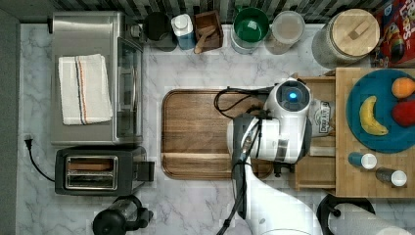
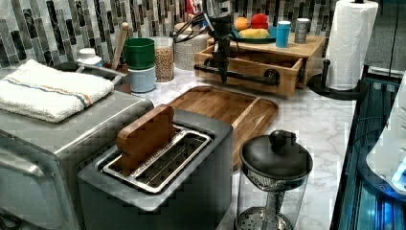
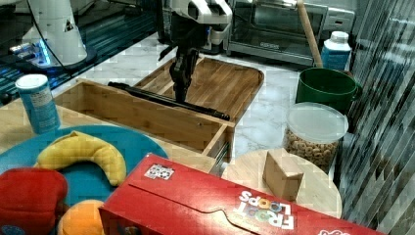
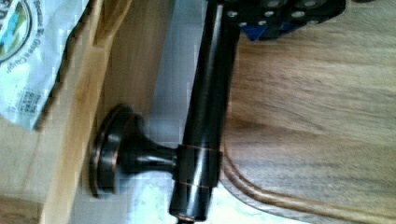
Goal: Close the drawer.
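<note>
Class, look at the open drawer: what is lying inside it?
Inside the drawer lies a white printed bag; the arm and top slab cover the rest.

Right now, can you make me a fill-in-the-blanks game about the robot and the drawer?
1. The drawer is ____, not closed.
2. The gripper is at the drawer's dark bar ____.
3. On the blue plate, the long yellow fruit is a ____.
4. In the left view, a piece of ____ stands in the toaster.

Missing words: open; handle; banana; wood
</note>
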